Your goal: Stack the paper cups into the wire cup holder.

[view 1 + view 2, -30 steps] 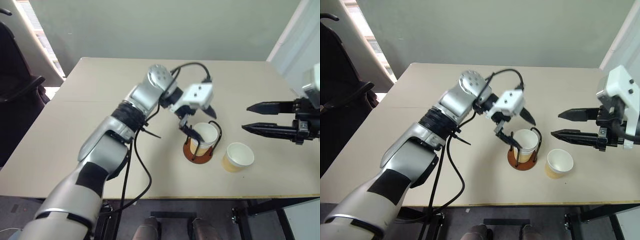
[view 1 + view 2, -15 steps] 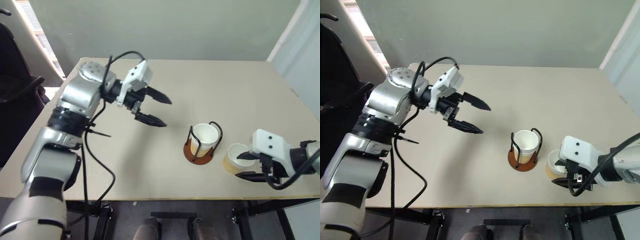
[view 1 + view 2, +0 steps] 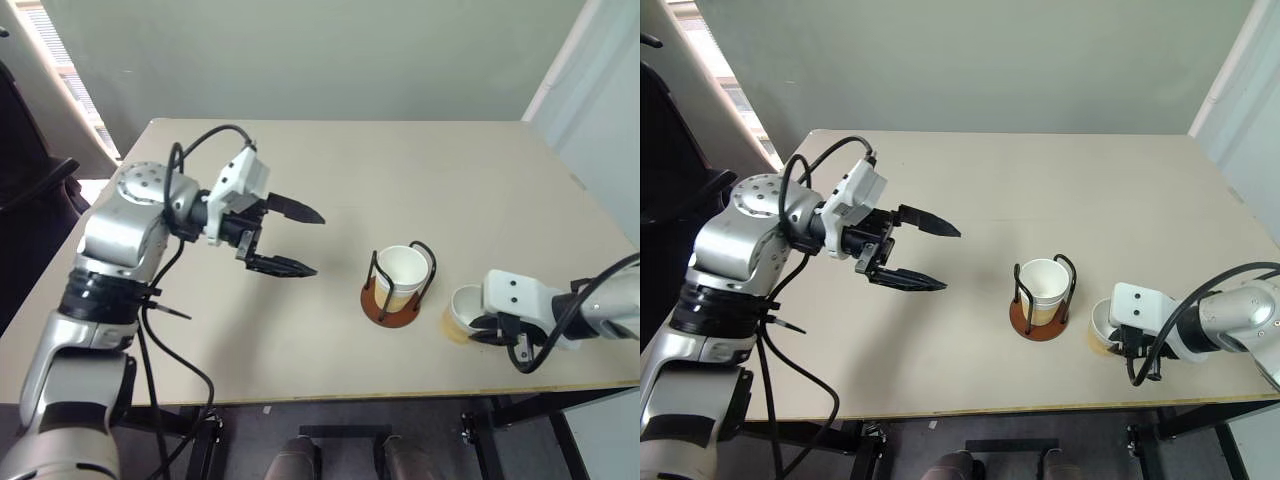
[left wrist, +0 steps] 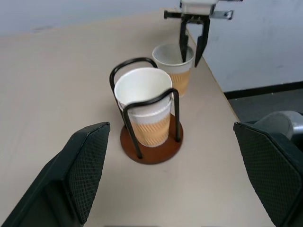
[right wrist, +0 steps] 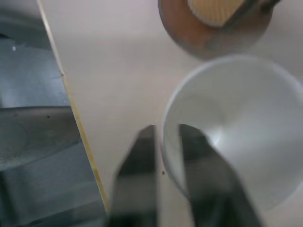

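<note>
While nested cups (image 3: 402, 272) sit in the wire cup holder (image 3: 392, 301), the loose paper cup (image 4: 173, 60) beside it has its rim between the right fingers, not yet pinched.
Right gripper (image 4: 191, 43) is partly open astride its wall; closing before a vertical lift is advised. Left gripper (image 3: 290, 240) is held spread, empty.

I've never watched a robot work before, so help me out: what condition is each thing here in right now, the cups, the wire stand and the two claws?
wire cup holder: upright on the table, holding cups.
cups in the holder: nested, upright, open end up.
loose paper cup: upright beside the holder, its wall between the right fingers, not yet pinched.
right gripper: partly open astride the loose cup's wall, one finger inside, one outside.
left gripper: open, holding nothing, above the table away from the cups.
</note>
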{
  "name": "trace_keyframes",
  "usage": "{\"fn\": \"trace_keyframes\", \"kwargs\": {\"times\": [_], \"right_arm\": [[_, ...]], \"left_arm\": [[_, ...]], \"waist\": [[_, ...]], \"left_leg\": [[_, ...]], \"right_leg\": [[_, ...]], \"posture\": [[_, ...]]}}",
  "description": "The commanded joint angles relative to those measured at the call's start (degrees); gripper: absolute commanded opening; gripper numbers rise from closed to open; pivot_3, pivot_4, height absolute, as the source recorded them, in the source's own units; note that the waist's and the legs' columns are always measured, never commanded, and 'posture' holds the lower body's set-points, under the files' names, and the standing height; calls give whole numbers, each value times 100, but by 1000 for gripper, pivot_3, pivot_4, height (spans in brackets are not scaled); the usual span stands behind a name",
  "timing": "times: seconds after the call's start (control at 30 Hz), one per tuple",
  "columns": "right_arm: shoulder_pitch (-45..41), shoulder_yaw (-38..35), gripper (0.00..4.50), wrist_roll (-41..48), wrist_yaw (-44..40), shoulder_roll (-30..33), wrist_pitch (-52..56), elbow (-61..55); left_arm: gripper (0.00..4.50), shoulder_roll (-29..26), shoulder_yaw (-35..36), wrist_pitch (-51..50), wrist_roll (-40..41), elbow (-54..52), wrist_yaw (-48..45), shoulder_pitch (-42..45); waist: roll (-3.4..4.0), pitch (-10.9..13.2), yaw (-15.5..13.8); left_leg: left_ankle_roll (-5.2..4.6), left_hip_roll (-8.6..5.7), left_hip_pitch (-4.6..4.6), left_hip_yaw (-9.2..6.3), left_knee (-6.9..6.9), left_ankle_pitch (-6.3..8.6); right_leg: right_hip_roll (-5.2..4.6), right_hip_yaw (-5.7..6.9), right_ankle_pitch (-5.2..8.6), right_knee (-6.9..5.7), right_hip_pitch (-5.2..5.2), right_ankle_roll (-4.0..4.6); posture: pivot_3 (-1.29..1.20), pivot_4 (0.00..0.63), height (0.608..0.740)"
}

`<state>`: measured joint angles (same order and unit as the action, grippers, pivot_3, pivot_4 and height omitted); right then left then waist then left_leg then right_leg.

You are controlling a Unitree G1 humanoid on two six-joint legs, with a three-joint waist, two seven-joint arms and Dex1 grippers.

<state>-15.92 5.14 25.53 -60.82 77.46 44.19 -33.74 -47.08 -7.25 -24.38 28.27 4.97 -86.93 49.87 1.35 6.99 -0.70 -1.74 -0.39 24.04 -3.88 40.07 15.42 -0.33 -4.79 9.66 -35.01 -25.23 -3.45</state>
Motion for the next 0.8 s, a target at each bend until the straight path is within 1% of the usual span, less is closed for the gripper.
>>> {"fn": "trace_keyframes", "kwargs": {"times": [0.03, 0.13, 0.17, 0.23, 0.3, 0.37, 0.43, 0.5, 0.6, 0.7, 0.8], "right_arm": [[-472, -457, 19, 184, -347, 194, 82, 60], [-1386, -589, 19, 260, -689, 366, 76, 373], [-1718, -551, 19, 238, -792, 396, 51, 478], [-2564, -318, 19, 191, -1029, 323, 40, 628], [-3530, 125, 19, 10, -1314, 63, 6, 698], [-4216, 557, 19, -223, -1503, -264, -25, 773], [-4726, 954, 19, -417, -1615, -692, -20, 846], [-5029, 1258, 19, -488, -1680, -1130, 42, 858], [-5117, 1610, 19, -746, -1716, -1547, -71, 975], [-5042, 1869, 19, -1105, -1786, -1765, -400, 1212], [-4949, 1963, 19, -1365, -1951, -1778, -694, 1385]], "left_arm": [[4500, -159, 254, -81, 79, -391, 29, -168], [4500, -188, 321, -166, 141, -589, 59, -365], [4500, -189, 344, -209, 172, -649, 73, -420], [4500, -177, 359, -238, 181, -710, 106, -503], [4500, -151, 346, -245, 172, -724, 136, -552], [4500, -126, 329, -258, 172, -716, 141, -553], [4500, -85, 298, -252, 153, -674, 139, -511], [4500, -33, 268, -215, 124, -595, 123, -458], [4500, 38, 228, -146, 72, -480, 93, -408], [4500, 81, 207, -132, 38, -464, 84, -389], [4500, 82, 218, -161, 30, -486, 76, -388]], "waist": [[0, 0, -6], [1, 1, -10], [1, 1, -6], [1, 0, 3], [1, 0, 22], [0, 0, 38], [-1, 0, 57], [0, 0, 67], [-1, 0, 61], [0, 0, 39], [-1, 0, 35]], "left_leg": [[-4, 0, 0, 0, 0, 1], [-12, -2, 1, 0, 0, 3], [-12, -2, 1, 0, -3, 2], [-12, 0, 1, -5, -5, 2], [-12, 2, -1, -7, -7, 2], [-12, 6, -1, -11, -11, 1], [-12, 10, -4, -16, -10, 1], [-11, 12, -4, -20, -9, 0], [-6, 12, -2, -20, -11, -4], [-2, 12, 0, -25, -12, -6], [0, 10, 3, -24, -13, -7]], "right_leg": [[-1, 0, -1, 0, 1, 2], [-2, 0, -3, 0, -2, 18], [-1, 0, -1, 0, -2, 24], [0, 3, 16, -2, -4, 64], [3, 2, 17, -11, -11, 71], [8, 4, 14, -15, -16, 75], [15, 9, 12, -21, -19, 80], [14, 9, 9, -26, -23, 81], [15, 11, 5, -38, -32, 77], [11, 19, 6, -40, -32, 78], [8, 20, 6, -32, -30, 78]], "posture": [[0, 150, 740], [0, 150, 740], [0, 150, 740], [0, 150, 740], [0, 150, 740], [0, 150, 740], [0, 150, 740], [0, 150, 740], [0, 150, 740], [0, 150, 740], [0, 150, 740]]}}
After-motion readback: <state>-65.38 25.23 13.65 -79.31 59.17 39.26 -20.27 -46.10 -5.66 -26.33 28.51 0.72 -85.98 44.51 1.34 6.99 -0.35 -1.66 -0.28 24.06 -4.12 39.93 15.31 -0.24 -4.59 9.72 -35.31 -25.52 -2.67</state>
